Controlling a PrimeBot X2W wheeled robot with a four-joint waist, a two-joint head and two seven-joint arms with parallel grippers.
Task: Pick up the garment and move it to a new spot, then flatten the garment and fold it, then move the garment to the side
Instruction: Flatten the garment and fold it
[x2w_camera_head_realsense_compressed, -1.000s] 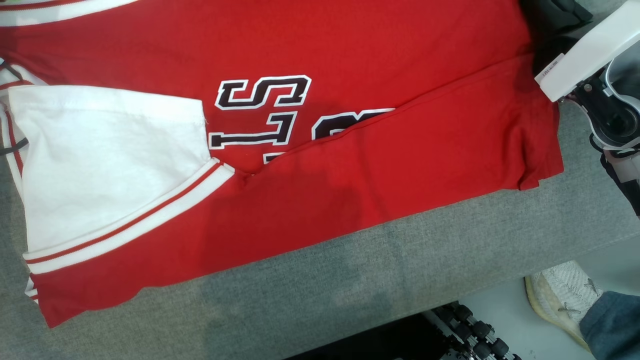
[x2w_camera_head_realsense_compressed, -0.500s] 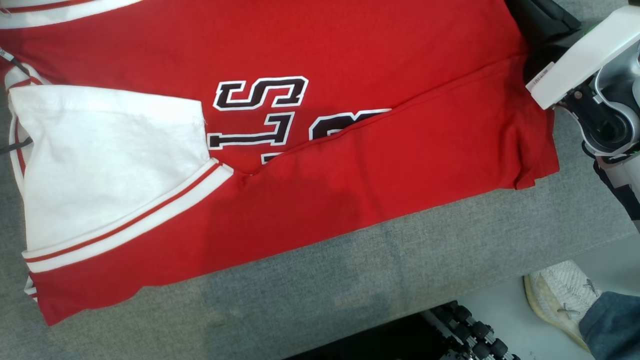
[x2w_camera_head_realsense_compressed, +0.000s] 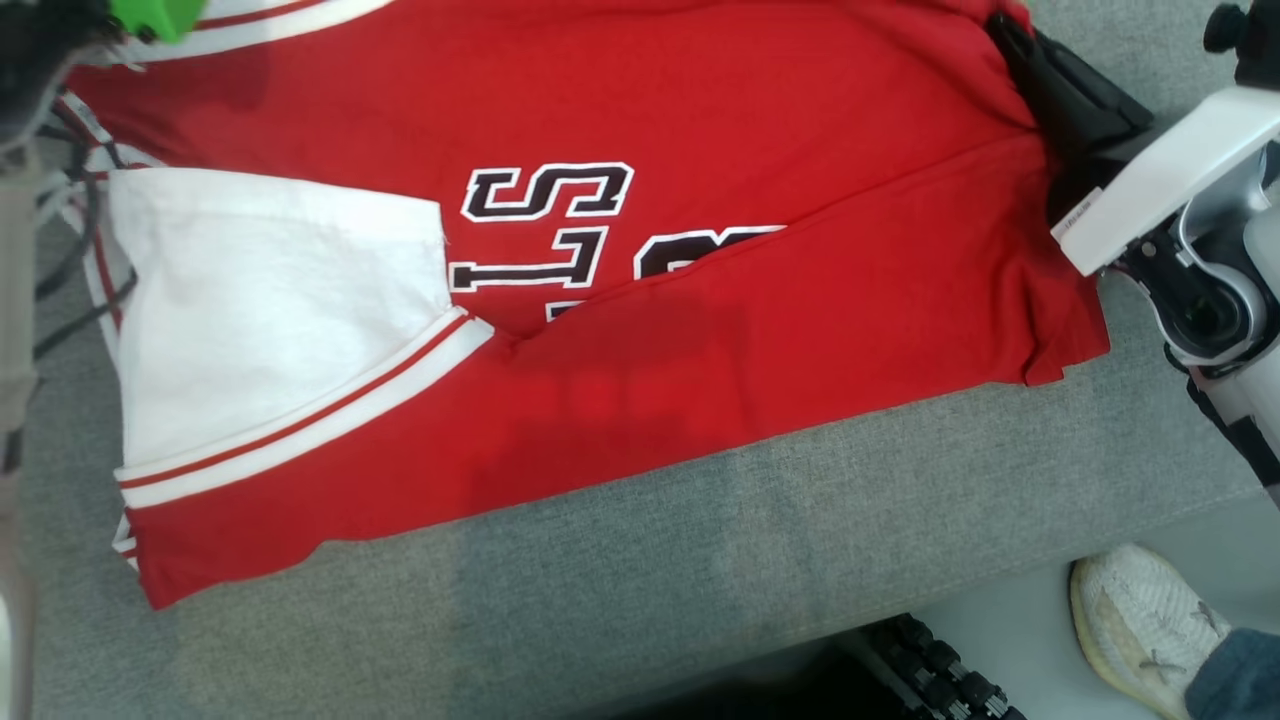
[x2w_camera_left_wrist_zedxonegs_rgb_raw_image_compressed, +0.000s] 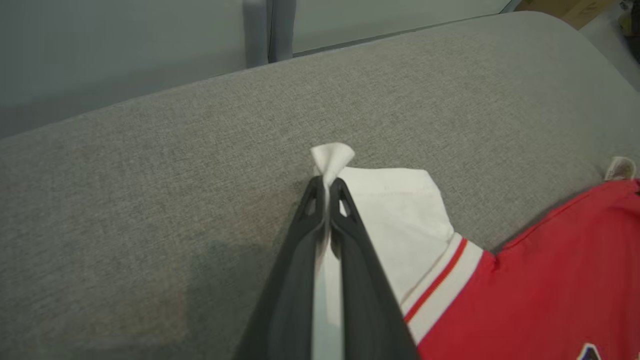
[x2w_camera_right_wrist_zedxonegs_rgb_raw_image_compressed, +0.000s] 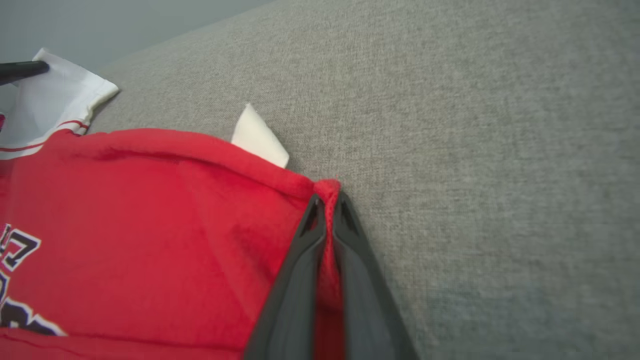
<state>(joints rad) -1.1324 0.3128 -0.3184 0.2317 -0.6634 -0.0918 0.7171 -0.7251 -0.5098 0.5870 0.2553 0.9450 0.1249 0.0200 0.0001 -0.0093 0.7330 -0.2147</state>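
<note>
The garment (x2w_camera_head_realsense_compressed: 760, 110) is a red jersey with white sleeves and black-and-white lettering, spread on a grey cushion (x2w_camera_head_realsense_compressed: 700, 570). Its near side is folded over the lettering, and one white sleeve (x2w_camera_head_realsense_compressed: 270, 300) lies folded onto the chest. In the left wrist view my left gripper (x2w_camera_left_wrist_zedxonegs_rgb_raw_image_compressed: 327, 186) is shut on the edge of the far white sleeve (x2w_camera_left_wrist_zedxonegs_rgb_raw_image_compressed: 400, 210), with a tuft of cloth sticking out past the tips. My right gripper (x2w_camera_right_wrist_zedxonegs_rgb_raw_image_compressed: 327, 200) is shut on the red hem corner (x2w_camera_right_wrist_zedxonegs_rgb_raw_image_compressed: 150, 225). From the head, its dark fingers (x2w_camera_head_realsense_compressed: 1070, 95) reach the jersey's far right corner.
A person's white shoe (x2w_camera_head_realsense_compressed: 1145, 620) stands on the floor at the lower right, beside my wheeled base (x2w_camera_head_realsense_compressed: 935, 675). The cushion's front edge runs along the lower right. A white label (x2w_camera_right_wrist_zedxonegs_rgb_raw_image_compressed: 259, 136) pokes out from under the hem. A pale wall with a post (x2w_camera_left_wrist_zedxonegs_rgb_raw_image_compressed: 270, 30) lies beyond the cushion.
The head camera has shifted, so the jersey sits further right. My left arm now shows at the top left, and its gripper has closed on the white sleeve. The right grip holds.
</note>
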